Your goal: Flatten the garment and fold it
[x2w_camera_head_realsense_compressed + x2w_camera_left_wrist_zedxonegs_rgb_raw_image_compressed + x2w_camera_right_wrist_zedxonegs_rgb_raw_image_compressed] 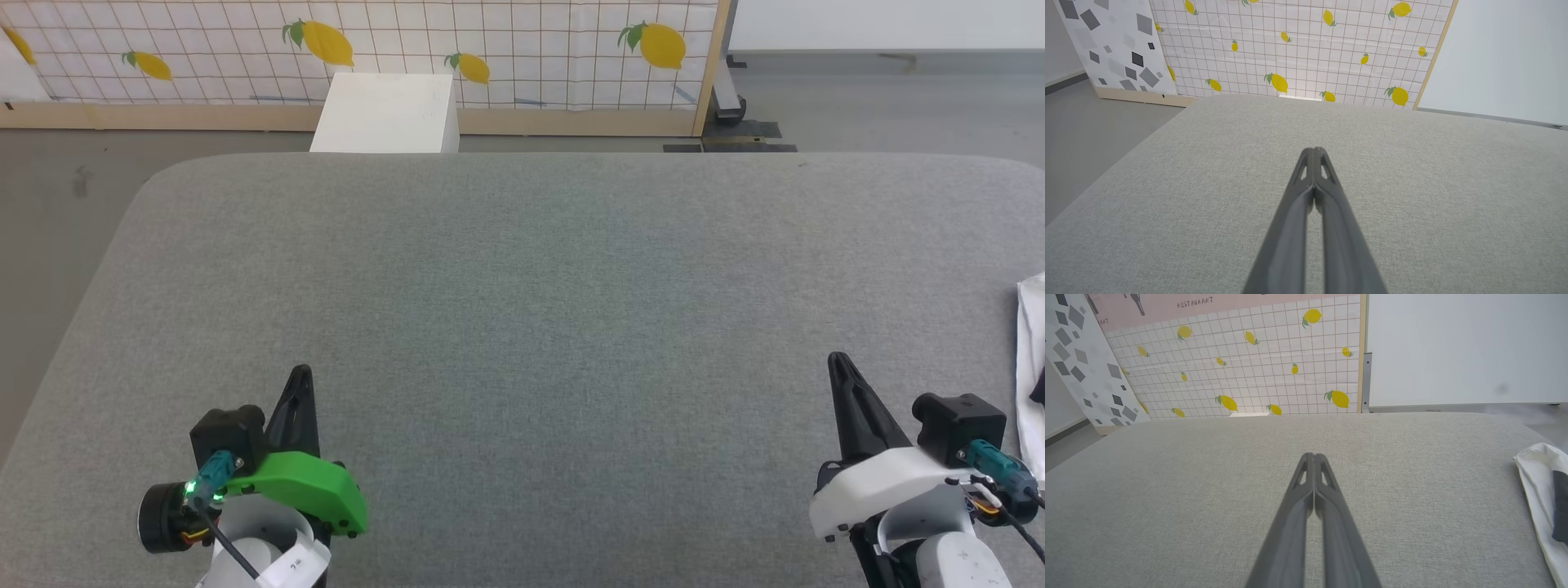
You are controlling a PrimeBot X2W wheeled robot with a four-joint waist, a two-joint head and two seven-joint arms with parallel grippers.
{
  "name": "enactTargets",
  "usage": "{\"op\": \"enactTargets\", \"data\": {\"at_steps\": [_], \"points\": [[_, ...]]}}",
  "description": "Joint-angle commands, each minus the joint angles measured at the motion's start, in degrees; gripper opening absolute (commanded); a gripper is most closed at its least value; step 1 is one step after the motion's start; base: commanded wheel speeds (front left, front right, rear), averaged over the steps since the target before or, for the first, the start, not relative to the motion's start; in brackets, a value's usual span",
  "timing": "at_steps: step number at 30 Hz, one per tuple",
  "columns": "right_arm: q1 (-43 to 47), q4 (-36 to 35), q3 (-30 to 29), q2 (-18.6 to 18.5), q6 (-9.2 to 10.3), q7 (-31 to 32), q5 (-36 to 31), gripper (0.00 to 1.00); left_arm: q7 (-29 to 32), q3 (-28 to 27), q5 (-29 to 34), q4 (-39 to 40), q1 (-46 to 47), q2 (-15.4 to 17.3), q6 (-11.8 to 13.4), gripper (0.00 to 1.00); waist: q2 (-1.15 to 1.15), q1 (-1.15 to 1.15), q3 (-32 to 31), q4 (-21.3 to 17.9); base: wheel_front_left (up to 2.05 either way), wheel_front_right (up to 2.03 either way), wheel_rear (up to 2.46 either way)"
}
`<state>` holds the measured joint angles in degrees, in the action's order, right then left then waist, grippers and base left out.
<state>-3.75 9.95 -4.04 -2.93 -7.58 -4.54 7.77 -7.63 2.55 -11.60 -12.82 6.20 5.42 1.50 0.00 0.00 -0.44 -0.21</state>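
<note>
A wide grey fabric-covered table (522, 310) stands before a lemon-print screen (490, 49), with a white box (384, 114) just past its far edge. The garment (1030, 359) lies bunched at the table's right edge, near the right gripper (836, 363) but not touching it. That one and the left gripper (300, 376) match — fingers pressed together, holding nothing

grey padded table (522, 310) | lemon-print grid panel (490, 49) | white box (384, 114) | grey floor (898, 106)
</note>
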Motion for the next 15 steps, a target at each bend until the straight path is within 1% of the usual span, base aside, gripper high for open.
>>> {"op": "enactTargets", "data": {"at_steps": [1, 15], "points": [[0.83, -0.56, 0.18, 0.01, 0.02, 0.11, -0.49, 0.0, 0.34, -0.21, 0.93, 0.55, -0.91, -0.21, -0.26, 0.0, 0.0, 0.0, 0.01, 0.0, 0.0, 0.0, 0.0], [1.26, -1.92, 0.74, 0.02, 0.03, 0.76, -1.55, 0.0, 1.4, -0.55, 2.48, 2.34, -1.68, -0.55, -0.44, 0.0, 0.0, 0.0, 0.07, 0.04, 0.0, 0.0, 0.0]]}}
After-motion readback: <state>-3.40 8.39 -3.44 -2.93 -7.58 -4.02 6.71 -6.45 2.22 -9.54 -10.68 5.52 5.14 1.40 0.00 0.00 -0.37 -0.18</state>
